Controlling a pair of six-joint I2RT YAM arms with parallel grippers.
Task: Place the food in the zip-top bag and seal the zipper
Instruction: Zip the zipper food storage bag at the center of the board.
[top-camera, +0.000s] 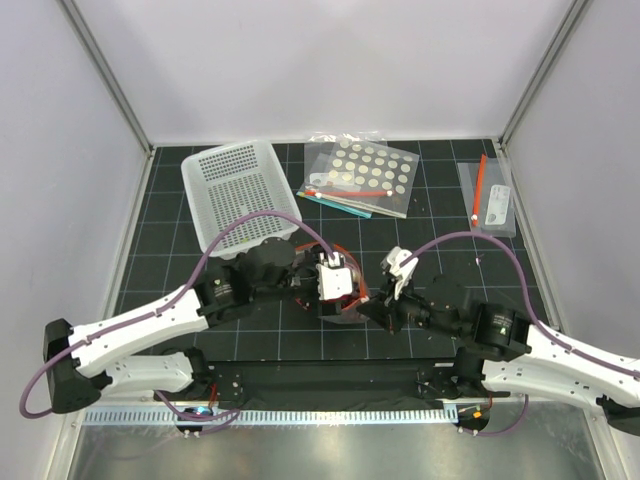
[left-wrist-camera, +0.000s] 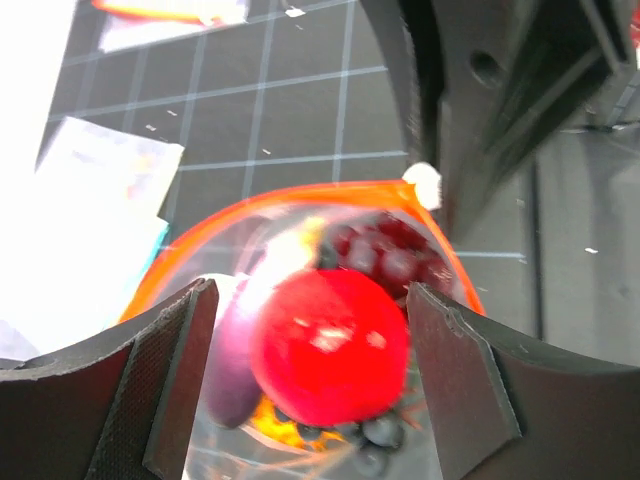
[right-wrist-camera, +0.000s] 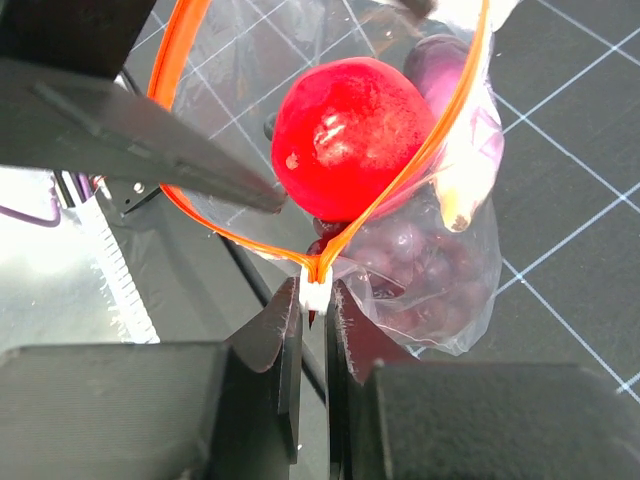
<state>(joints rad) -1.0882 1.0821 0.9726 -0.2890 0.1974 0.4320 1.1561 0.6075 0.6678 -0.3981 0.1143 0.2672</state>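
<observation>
**Operator:** Report the left gripper (left-wrist-camera: 310, 310).

**Technician:** Its jaws are spread wide and hold nothing. In its wrist view the red apple (left-wrist-camera: 330, 345) sits between the two fingers (left-wrist-camera: 170, 380) with a gap on each side, so no contact is visible. The apple appears blurred.

**Operator:** Location of the apple?

**Technician:** It is in the mouth of the zip-top bag (right-wrist-camera: 440, 290), within the loop formed by the zipper (right-wrist-camera: 316, 268). The grape bunch (right-wrist-camera: 410, 252) lies below it, deeper in the bag. A smooth purple piece (right-wrist-camera: 450, 60) lies against the apple; its identity cannot be determined.

**Operator:** Right gripper (right-wrist-camera: 313, 310)?

**Technician:** It is closed tight on the zipper — specifically on the white tab at one end, where the two orange strips meet. Nothing else is in the grip.

**Operator:** Zipper condition?

**Technician:** Unsealed. The strips bow apart into a wide oval.

**Operator:** Position on the table?

**Technician:** In the overhead view the bag is near the middle of the black gridded mat (top-camera: 170, 230), toward the near edge, between the two grippers. Whether it rests on the mat or is lifted cannot be determined. The white basket (top-camera: 235, 185), the dotted bag (top-camera: 360, 170) and the small labelled bag (top-camera: 490, 195) lie well apart from it — all along the far side.
</observation>
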